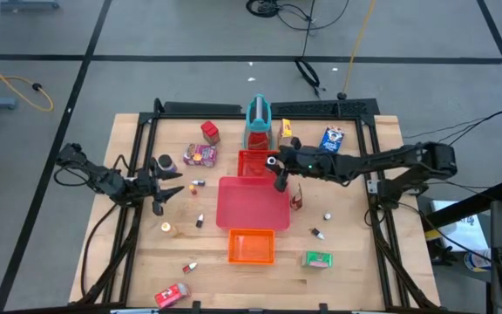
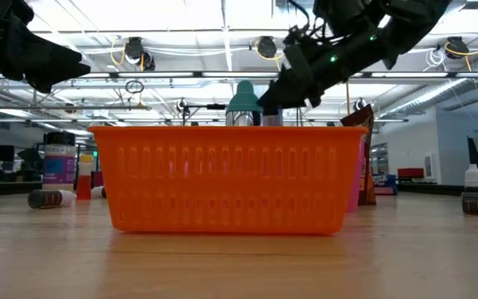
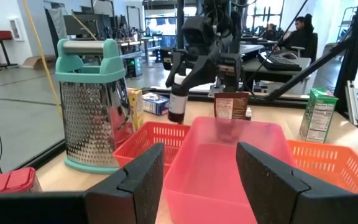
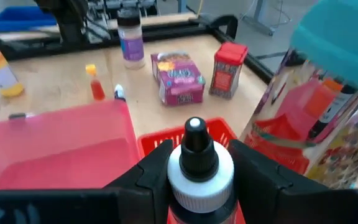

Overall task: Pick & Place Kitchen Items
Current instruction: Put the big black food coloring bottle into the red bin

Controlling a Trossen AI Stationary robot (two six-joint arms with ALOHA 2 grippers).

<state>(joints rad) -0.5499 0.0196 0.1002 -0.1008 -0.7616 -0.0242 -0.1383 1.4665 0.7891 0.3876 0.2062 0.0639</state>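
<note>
Gripping small bottle (image 4: 195,167), right gripper (image 1: 279,177) above pink tray (image 1: 253,206).

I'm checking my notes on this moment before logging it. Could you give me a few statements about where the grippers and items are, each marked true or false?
1. The right gripper holds a small bottle with a white collar and black tip. True.
2. The left gripper is shut on a box. False: its fingers are apart with nothing between them.
3. The bottle hangs over the small red basket, by the pink tray. True.
4. The orange basket lies between the pink tray and the teal-handled grater. False: it lies on the tray's other side, away from the grater.
5. The green carton lies in the orange basket. False: it lies on the table beside it.
</note>
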